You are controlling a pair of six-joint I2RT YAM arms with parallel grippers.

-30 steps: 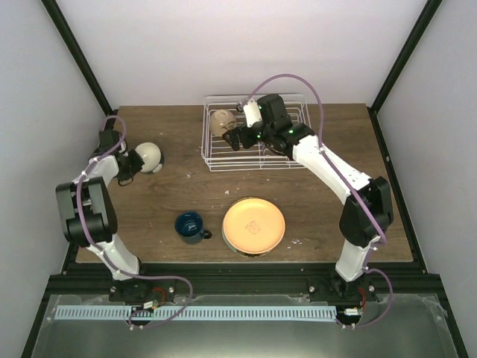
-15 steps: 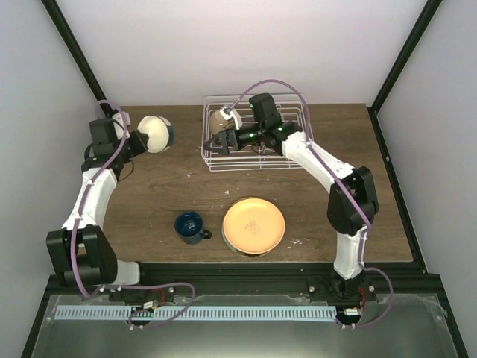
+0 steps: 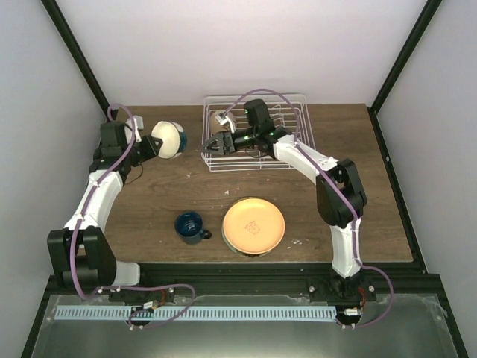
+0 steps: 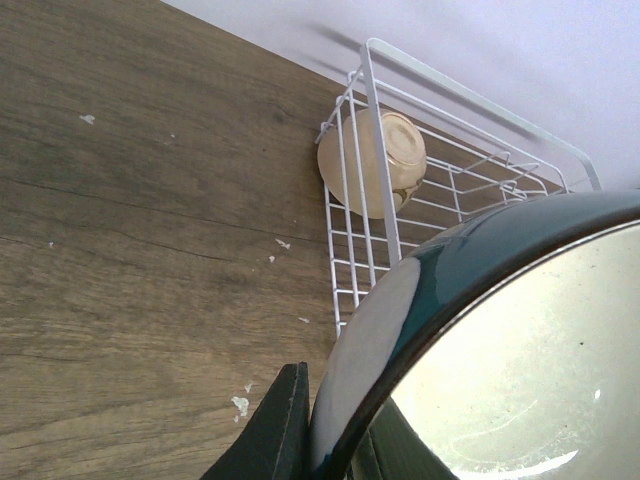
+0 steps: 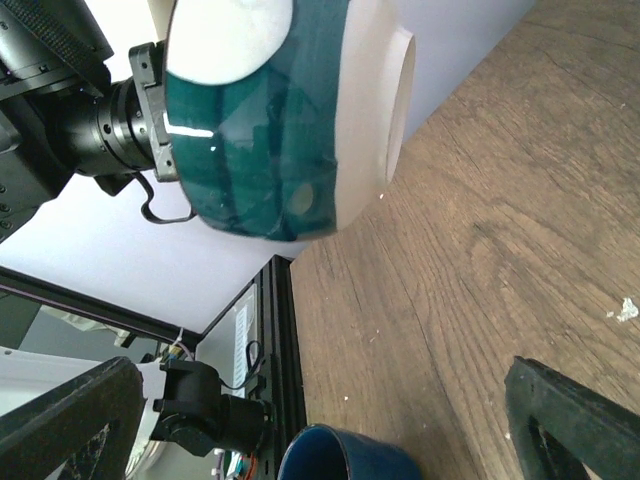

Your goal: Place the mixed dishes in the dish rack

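White wire dish rack (image 3: 291, 153) stands at the table's far side. The orange-yellow plate (image 3: 253, 225) lies near my bases, unmoved. My left gripper (image 3: 153, 145) is clamped on the rim of the white bowl with blue outside (image 3: 170, 139) and has carried it closer to the rack. My right gripper (image 3: 209, 147), its fingers (image 5: 70, 420) spread wide and empty, has edged leftward to the rack's left-front corner. The cream mug (image 3: 221, 119) lies tipped in the rack's left end, and the dark blue mug (image 3: 190, 225) stays beside the plate.

Mug (image 3: 191, 226) just left of plate (image 3: 253, 225)
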